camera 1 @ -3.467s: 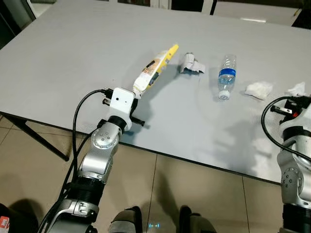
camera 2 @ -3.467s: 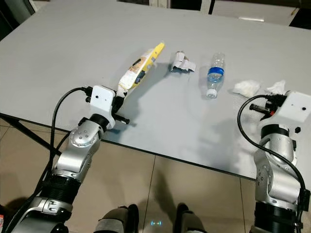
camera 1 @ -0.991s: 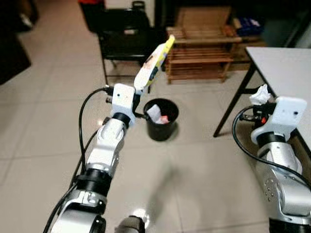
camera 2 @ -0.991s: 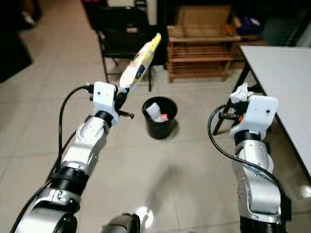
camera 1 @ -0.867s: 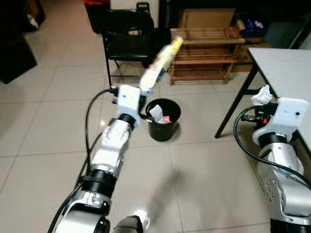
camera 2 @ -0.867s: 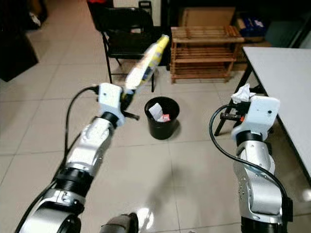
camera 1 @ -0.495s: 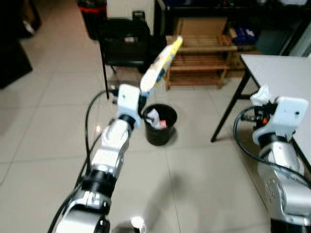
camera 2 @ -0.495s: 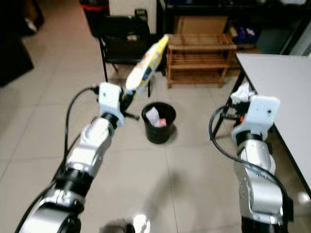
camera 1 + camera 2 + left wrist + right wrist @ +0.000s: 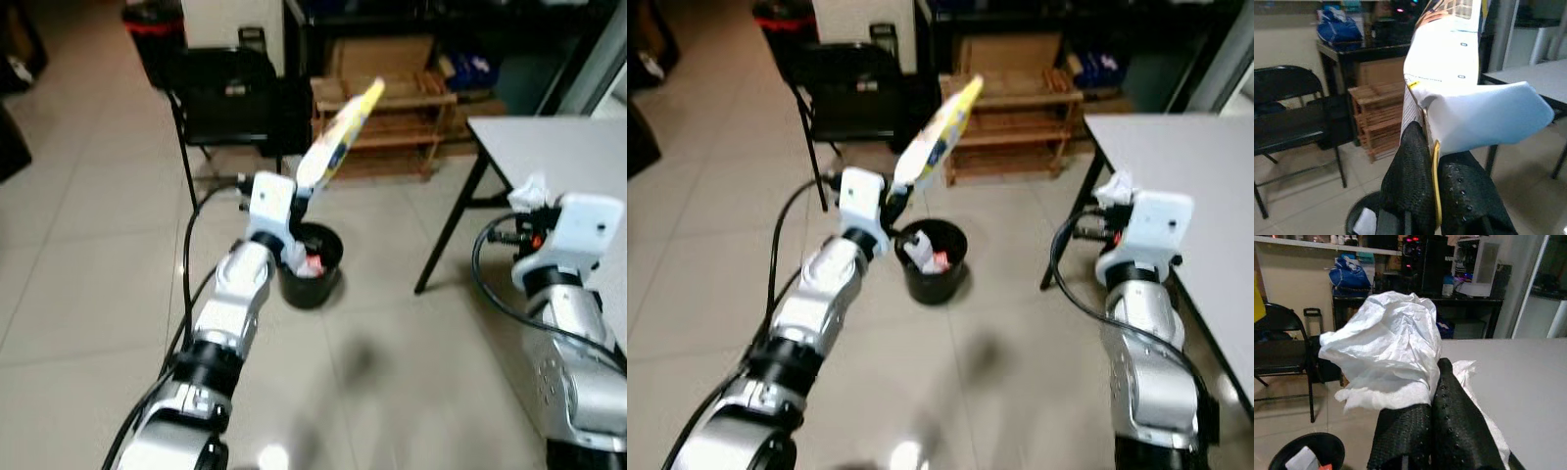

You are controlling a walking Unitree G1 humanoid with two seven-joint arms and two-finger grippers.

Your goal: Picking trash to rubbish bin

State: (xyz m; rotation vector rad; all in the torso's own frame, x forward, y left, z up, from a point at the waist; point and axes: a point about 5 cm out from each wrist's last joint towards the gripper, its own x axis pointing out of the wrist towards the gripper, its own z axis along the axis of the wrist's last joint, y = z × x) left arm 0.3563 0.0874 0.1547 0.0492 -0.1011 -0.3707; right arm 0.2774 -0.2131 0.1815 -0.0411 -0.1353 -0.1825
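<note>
A black rubbish bin (image 9: 328,272) stands on the tiled floor with some trash inside. My left gripper (image 9: 1431,152) is shut on a long yellow and white wrapper (image 9: 339,137), held raised just above and on the near side of the bin. The wrapper (image 9: 1449,73) sticks up past the fingers. My right gripper (image 9: 1431,404) is shut on a crumpled white tissue (image 9: 1391,347) and is held up at the right, beside the table's corner. The tissue (image 9: 534,191) pokes out behind the white wrist box.
A grey table (image 9: 558,147) with black legs stands at the right. Behind the bin are a black folding chair (image 9: 225,93) and a low wooden rack (image 9: 402,108). Open tiled floor lies to the left and in front.
The camera has swung and moved closer, so the bin now sits nearer and more to the left, right under the left wrist. Both grippers keep their hold.
</note>
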